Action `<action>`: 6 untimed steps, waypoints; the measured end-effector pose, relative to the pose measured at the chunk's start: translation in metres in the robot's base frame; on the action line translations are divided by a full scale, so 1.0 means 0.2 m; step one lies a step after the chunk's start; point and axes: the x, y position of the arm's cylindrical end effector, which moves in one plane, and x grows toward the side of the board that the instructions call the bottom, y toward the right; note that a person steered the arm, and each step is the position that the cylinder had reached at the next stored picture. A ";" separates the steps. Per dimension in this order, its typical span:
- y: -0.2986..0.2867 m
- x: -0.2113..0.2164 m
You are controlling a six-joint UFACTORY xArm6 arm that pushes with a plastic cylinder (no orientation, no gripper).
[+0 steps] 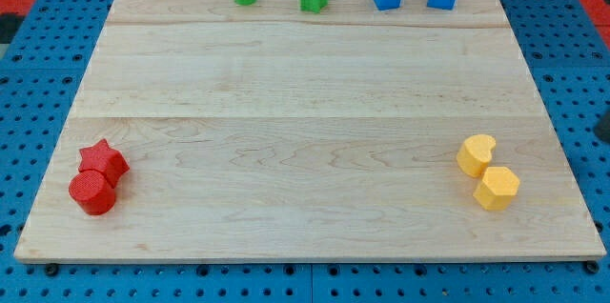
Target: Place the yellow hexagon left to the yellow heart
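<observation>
The yellow hexagon (pixel 497 188) touches the yellow heart (pixel 477 154) at its five o'clock, low at the view's right on the worktop (pixel 286 151). My tip is only partly visible, at the view's right edge, so no claw state can be told. Risk: pushing the hexagon drags the touching heart along.

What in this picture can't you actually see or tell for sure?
- My tip: cut off by the view's right edge, so only part of it can be seen.
- Yellow hexagon and yellow heart: whether they touch is unclear where their edges meet.
- Red star and red cylinder: the same doubt.
</observation>
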 end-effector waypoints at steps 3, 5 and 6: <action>-0.97 0.23; -1.12 0.11; -1.12 0.33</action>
